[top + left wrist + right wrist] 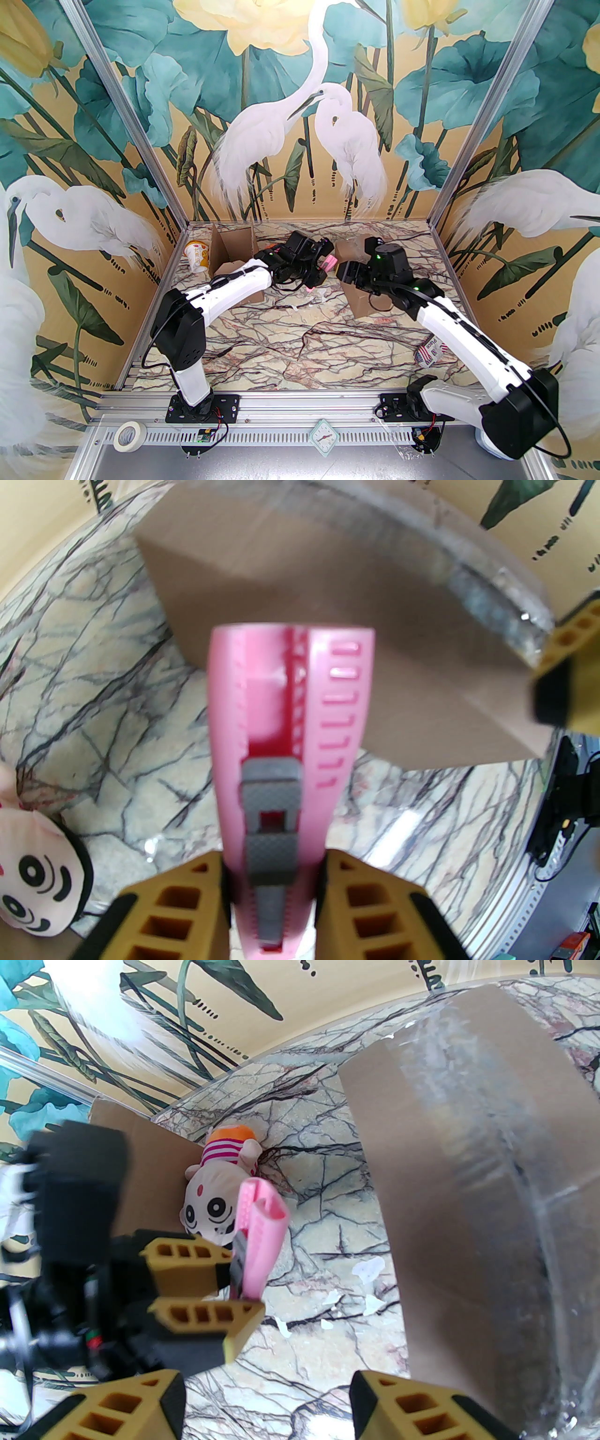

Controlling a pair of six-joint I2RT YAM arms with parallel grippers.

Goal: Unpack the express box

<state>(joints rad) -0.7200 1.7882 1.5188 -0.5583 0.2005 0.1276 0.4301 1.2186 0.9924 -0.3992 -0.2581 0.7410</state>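
One taped express box [445, 1185] sits sealed, right of centre toward the back of the marble table [290, 347].
Your left gripper [274, 866] is clenched on a pink utility knife [286, 742] pointing at the box. Your right gripper [267, 1386] hangs beside the box, jaws apart, holding nothing. A plush toy [213, 1194] lies against an opened carton [234, 246].

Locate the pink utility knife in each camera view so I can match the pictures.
Top external: pink utility knife mid-table, between the two wrists, just left of the taped box.
Left wrist: centre frame, clamped in the left gripper jaws, tip pointing at the taped box.
Right wrist: left of centre, in front of the plush doll; taped box on the right.
Shared landmark: the taped box.
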